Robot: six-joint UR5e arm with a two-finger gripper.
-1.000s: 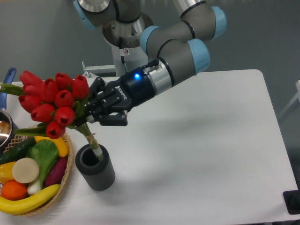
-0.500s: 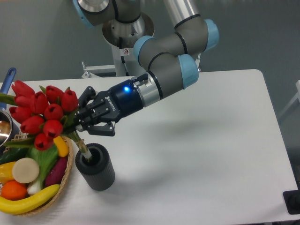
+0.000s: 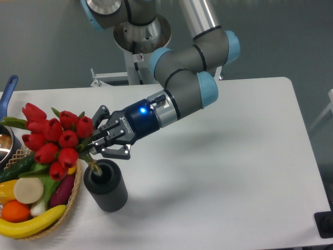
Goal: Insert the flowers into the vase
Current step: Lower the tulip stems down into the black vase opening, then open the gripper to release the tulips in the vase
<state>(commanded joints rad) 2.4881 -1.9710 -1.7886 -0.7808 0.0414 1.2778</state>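
The flowers (image 3: 54, 139), a bunch of red tulip buds with green leaves, lean out to the left over the basket. Their stems run down to the right into the mouth of the vase (image 3: 106, 185), a dark ribbed cylinder near the table's front left. My gripper (image 3: 98, 147) is shut on the flowers' stems just above the vase's rim, coming in from the right at a low slant. The stem ends inside the vase are hidden.
A woven basket (image 3: 76, 188) with a banana, cucumber, orange and other produce stands directly left of the vase, touching it. A pot (image 3: 6, 139) with a blue handle sits at the far left edge. The white table's edge runs along the right.
The gripper has dropped lower and moved left with the flowers, pushing the stems deeper into the vase. The blooms now sit lower, close over the basket.
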